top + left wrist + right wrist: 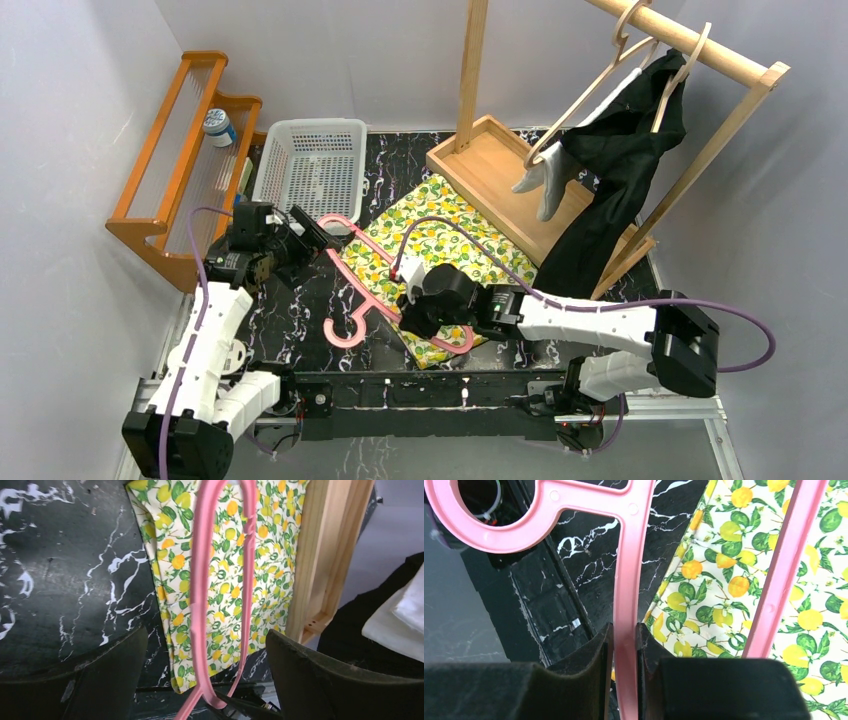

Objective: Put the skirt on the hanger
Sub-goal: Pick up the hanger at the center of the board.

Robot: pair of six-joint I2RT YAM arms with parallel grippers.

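Observation:
The skirt (pixel 450 225) is a lemon-print cloth lying flat on the black marbled table. A pink plastic hanger (pixel 358 270) is held slanted above its near-left edge, with the hook toward the table's front. My right gripper (pixel 415 300) is shut on the hanger; the right wrist view shows both pads clamped on the hanger's (pixel 629 580) long shoulder bar beside the hook's neck, right gripper (pixel 624 627), skirt (pixel 724 580) to the right. My left gripper (pixel 310 232) stands open at the hanger's far end. In the left wrist view the hanger (pixel 200 580) runs between the wide-apart fingers of the left gripper (pixel 205 635) without touching them, over the skirt (pixel 225 570).
A white basket (pixel 310 165) stands behind the left gripper, next to an orange wooden rack (pixel 180 170) holding a jar (pixel 218 127). At the back right a wooden clothes stand (pixel 480 160) carries wooden hangers and a black garment (pixel 620 170).

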